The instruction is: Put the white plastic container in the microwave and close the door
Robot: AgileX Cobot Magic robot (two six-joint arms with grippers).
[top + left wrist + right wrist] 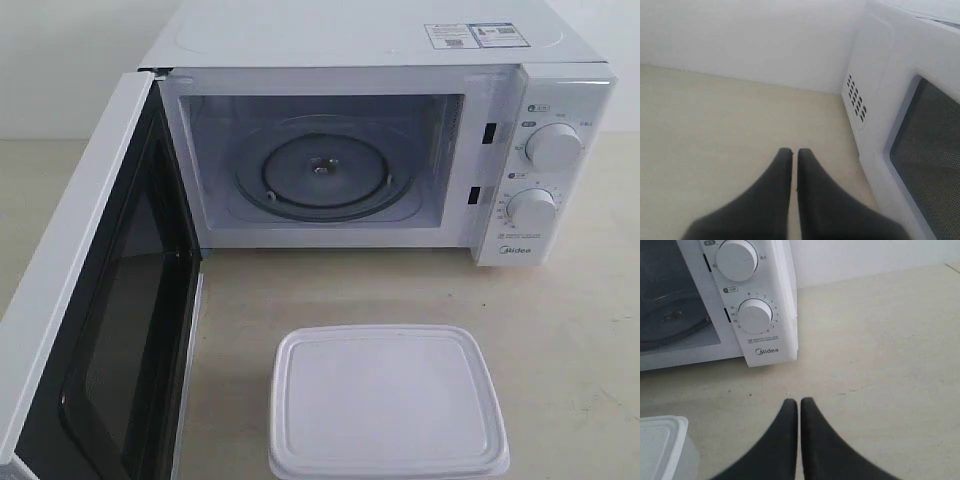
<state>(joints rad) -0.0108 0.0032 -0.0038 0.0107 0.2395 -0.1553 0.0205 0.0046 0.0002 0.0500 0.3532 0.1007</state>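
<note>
The white plastic container (385,400) sits lidded on the counter in front of the microwave (360,150); a corner of the container (660,445) shows in the right wrist view. The door (95,300) is swung wide open to the left, and the glass turntable (322,175) lies bare inside. My left gripper (794,151) is shut and empty above the counter, outside the door (925,145). My right gripper (799,401) is shut and empty over the counter, right of the container and in front of the dials (755,316). Neither gripper appears in the exterior view.
A white wall (750,35) runs behind the beige counter (580,330). Vent holes (856,98) mark the microwave's side next to the open door. Stickers (475,35) lie on the microwave's top.
</note>
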